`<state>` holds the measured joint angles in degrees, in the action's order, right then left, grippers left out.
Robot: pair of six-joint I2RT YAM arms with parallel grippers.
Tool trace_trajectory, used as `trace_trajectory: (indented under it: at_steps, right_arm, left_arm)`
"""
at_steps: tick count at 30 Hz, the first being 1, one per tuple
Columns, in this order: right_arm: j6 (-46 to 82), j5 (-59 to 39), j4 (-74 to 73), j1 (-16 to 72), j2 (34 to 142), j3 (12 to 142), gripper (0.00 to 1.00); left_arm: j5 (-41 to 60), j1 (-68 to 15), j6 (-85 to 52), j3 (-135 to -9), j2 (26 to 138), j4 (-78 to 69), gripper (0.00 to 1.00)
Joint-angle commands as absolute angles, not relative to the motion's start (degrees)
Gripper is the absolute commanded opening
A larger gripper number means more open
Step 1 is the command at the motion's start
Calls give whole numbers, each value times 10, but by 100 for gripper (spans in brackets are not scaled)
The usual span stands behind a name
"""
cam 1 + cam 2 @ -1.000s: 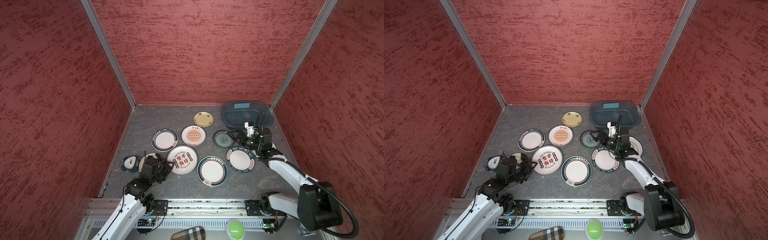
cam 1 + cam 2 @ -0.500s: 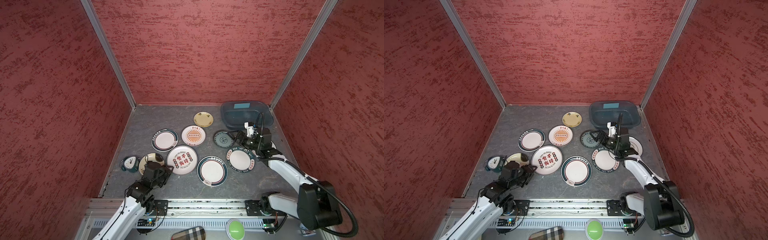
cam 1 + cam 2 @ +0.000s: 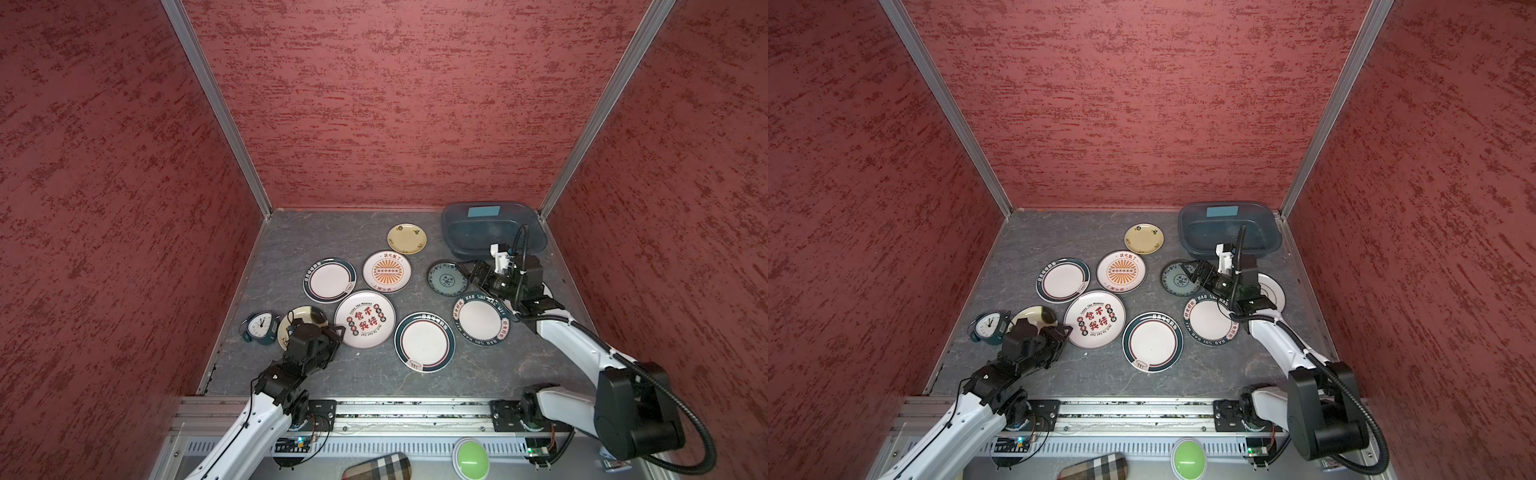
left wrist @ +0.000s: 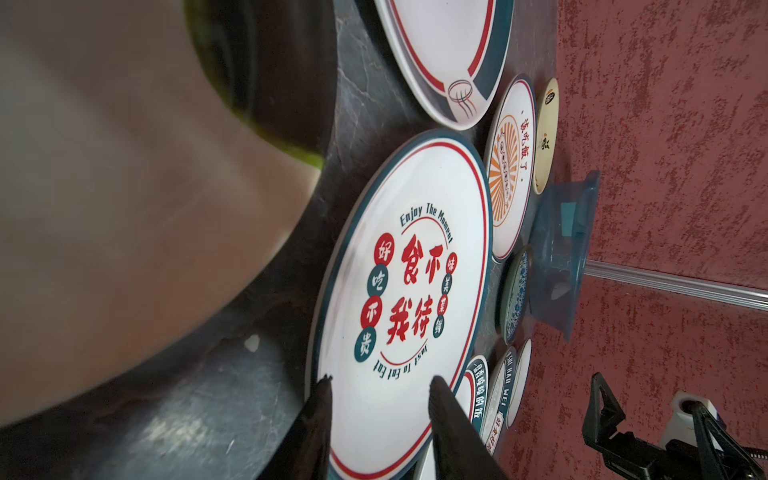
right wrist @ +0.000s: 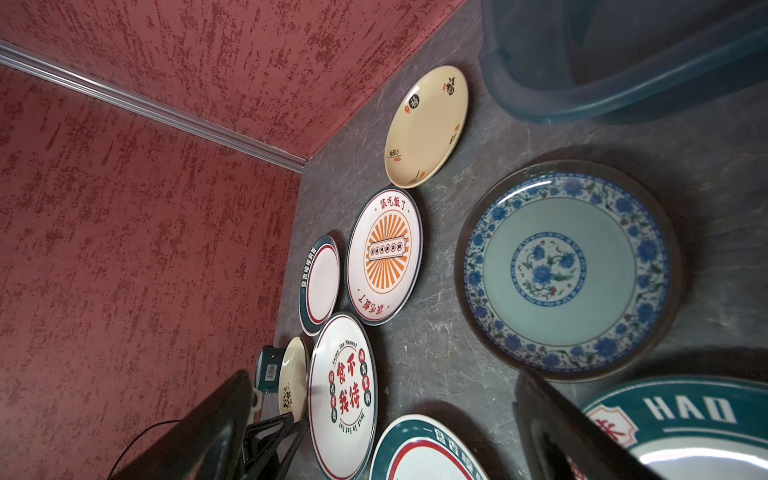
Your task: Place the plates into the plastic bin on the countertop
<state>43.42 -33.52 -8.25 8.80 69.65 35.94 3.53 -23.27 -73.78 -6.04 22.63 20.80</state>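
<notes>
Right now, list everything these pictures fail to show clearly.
- White plate, both top views: mostly hidden behind the right arm.
- Cream plate beside the clock, top views: half covered by the left arm; a blur in the left wrist view.
- Whether the left tool touches the red-character plate: the left wrist view cannot settle it.
- Lettering on the front teal-rimmed plate: too small in top views.

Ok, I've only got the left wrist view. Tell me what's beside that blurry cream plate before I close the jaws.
Observer: An alarm clock stands close beside the cream plate, on the side away from the red-character plate.
Operator: Now check the plastic bin for me.
Observer: In both top views the plastic bin has no plates in it.
Operator: Report the other arm.
Observer: The right gripper is held well above the table near the small teal plate, jaws wide open.
</notes>
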Motion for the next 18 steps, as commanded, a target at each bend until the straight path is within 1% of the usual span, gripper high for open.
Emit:
trace_trajectory:
  at_steps: [1,7,11,15,18]
  right_arm:
    - [425,-319,-84,91,685,369,99]
    - [421,-316,-74,90,680,370,99]
    - [420,-314,-67,90,681,374,99]
    - [418,-312,-65,90,682,375,99]
    - [417,-309,-65,90,685,377,99]
  left_arm:
    - [16,-235,-735,-6,224,257,39]
    - [20,-235,-721,-21,225,287,38]
    - [25,-235,-694,-64,225,356,38]
    - [23,-235,-684,-104,226,438,46]
    - [24,-236,-686,-103,227,445,48]
